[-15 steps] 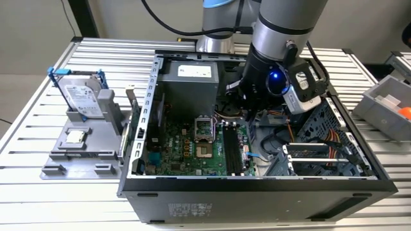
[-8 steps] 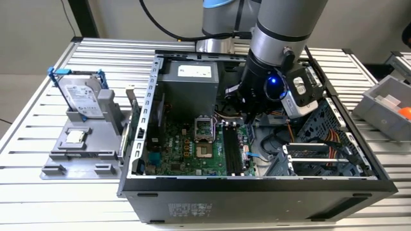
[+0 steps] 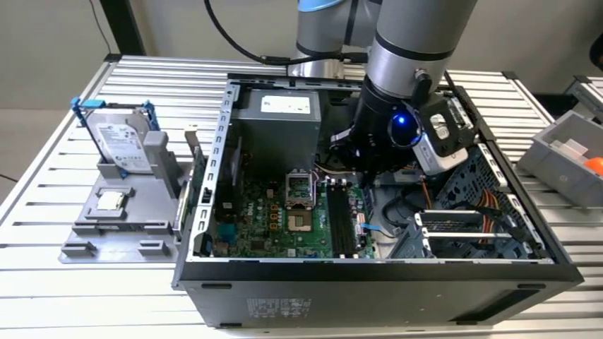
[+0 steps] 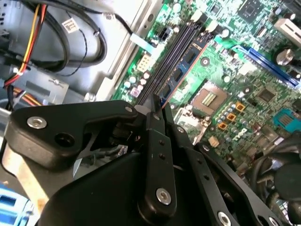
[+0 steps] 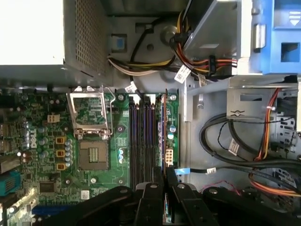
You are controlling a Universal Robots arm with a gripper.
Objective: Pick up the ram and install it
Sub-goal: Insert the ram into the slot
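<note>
The ram [image 4: 184, 65] is a thin dark stick with small chips. It hangs on edge in my gripper, above the board and to the side of the long black motherboard slots [image 4: 171, 52], and in the first wrist view the ram [image 5: 164, 132] shows edge-on beside the slots [image 5: 143, 141]. My gripper [image 4: 157, 107] is shut on the middle of the ram, one black finger on each face. In the first wrist view the gripper [image 5: 164, 176] sits right over the slot end. From outside, the gripper [image 3: 361, 178] reaches down into the open computer case [image 3: 377, 272], above the slots [image 3: 339, 219].
An empty processor socket [image 3: 299, 187] lies beside the slots. The power supply [image 3: 282, 106] and bundled cables [image 5: 225, 141] crowd the case's back and drive-bay side. A silver hard drive [image 3: 123, 141] stands in a grey fixture [image 3: 113, 226] at the exterior view's left. A grey bin [image 3: 565, 148] is at its right.
</note>
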